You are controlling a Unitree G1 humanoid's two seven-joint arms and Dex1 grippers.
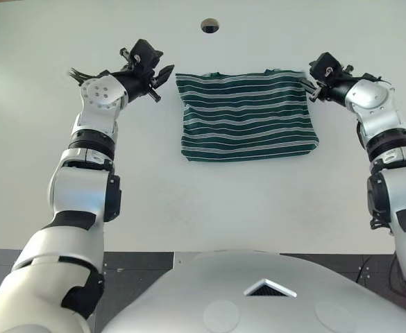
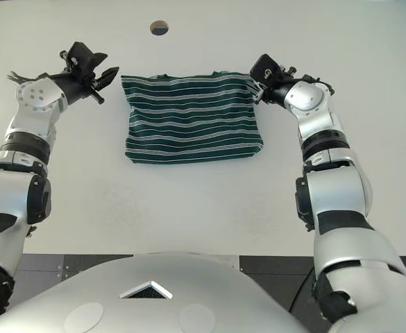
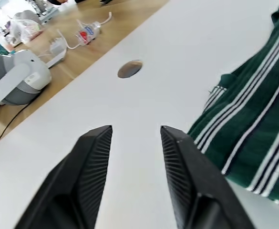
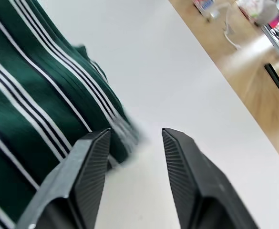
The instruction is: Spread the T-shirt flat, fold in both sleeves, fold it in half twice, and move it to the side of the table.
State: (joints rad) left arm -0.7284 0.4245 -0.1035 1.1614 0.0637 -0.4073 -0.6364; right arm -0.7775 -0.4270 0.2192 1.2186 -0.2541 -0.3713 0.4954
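Observation:
A dark green T-shirt with white stripes (image 1: 246,116) lies folded into a rough rectangle on the white table (image 1: 209,208), toward the far side. My left gripper (image 1: 162,75) hovers just off the shirt's far left corner, open, nothing between its fingers (image 3: 95,157). My right gripper (image 1: 307,84) is at the shirt's far right corner, open, with the cloth's edge (image 4: 44,124) beside one finger (image 4: 89,162). Both wrist views show the striped cloth (image 3: 253,129) close to the fingers.
A round cable hole (image 1: 209,26) sits in the table beyond the shirt. Past the far table edge is a wooden floor with cables, a plug strip (image 3: 58,45) and a grey device (image 3: 15,81). Bare table lies on every side of the shirt.

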